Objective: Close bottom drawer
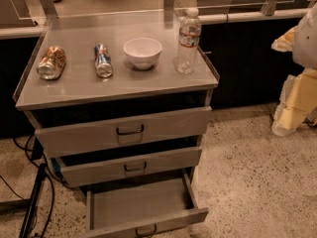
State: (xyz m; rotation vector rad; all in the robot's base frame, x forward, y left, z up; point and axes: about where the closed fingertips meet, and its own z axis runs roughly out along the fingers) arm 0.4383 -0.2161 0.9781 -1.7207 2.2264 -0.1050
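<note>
Grey steel bottom drawer point(141, 207) stands pulled far out at the foot of the cabinet point(114, 94), handle point(146, 230) toward the camera, low and left of the gripper point(290, 110) at the right edge, which is open; the push would run front-to-back

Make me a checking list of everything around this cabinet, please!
Surface: grey cabinet top, flat, with things on it.
Job's things: bottom drawer pulled far out, nothing seen inside.
Clutter: orange can and blue-red can lying down, white bowl, upright water bottle.
Grippers: gripper at right edge, away from the cabinet.
Cables: black cables on floor, left.
Surroundings: speckled floor; top drawer and middle drawer partly open.
</note>
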